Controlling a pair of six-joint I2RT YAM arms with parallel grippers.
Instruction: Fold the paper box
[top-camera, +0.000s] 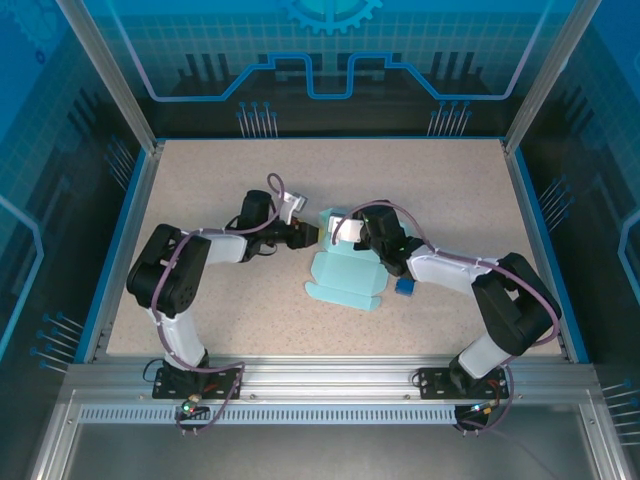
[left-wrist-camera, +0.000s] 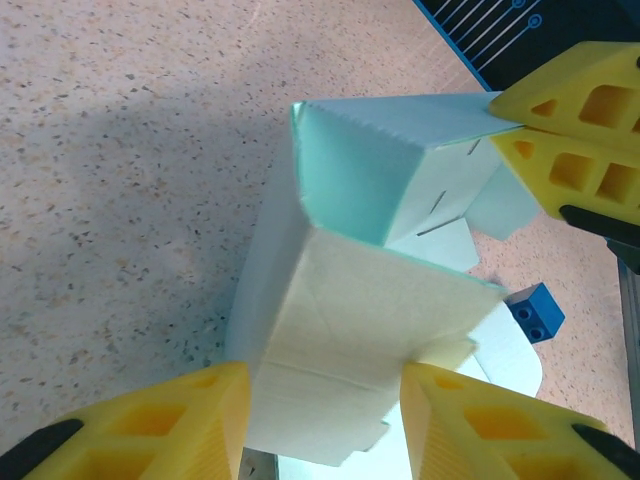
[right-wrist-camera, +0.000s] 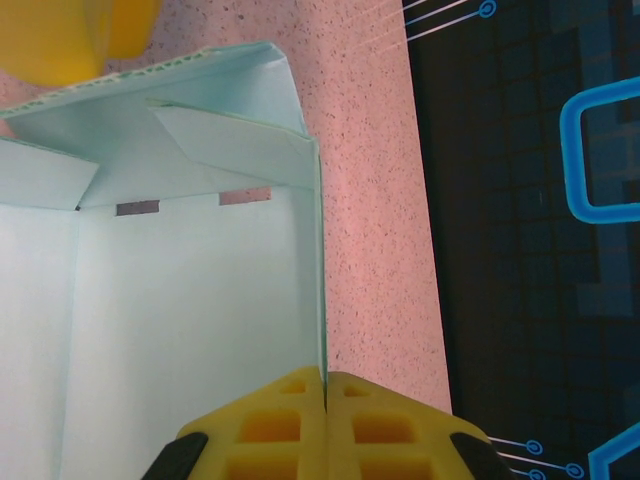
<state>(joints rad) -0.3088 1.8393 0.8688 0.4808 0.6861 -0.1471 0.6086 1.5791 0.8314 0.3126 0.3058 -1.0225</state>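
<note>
Paper box (top-camera: 345, 272) (left-wrist-camera: 350, 330) (right-wrist-camera: 180, 300): pale aqua card, partly folded, lying mid-counter (top-camera: 450, 190); near flaps lying flat, far walls standing up.

Right hand (top-camera: 343, 231) (right-wrist-camera: 325, 385) (left-wrist-camera: 560, 130): reaching in from the right, fingers pressing together on the top edge of an upright wall.

Left hand (top-camera: 306, 235) (left-wrist-camera: 320, 400): reaching in from the left, fingers standing apart on either side of the raised section; I cannot tell whether they are squeezing it.

Small dark blue cube (top-camera: 404, 287) (left-wrist-camera: 533, 312): sitting just right of the box.

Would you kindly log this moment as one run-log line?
stage: paper box part-folded | left claw: straddles panel, grip unclear | right claw: shut on wall
</note>
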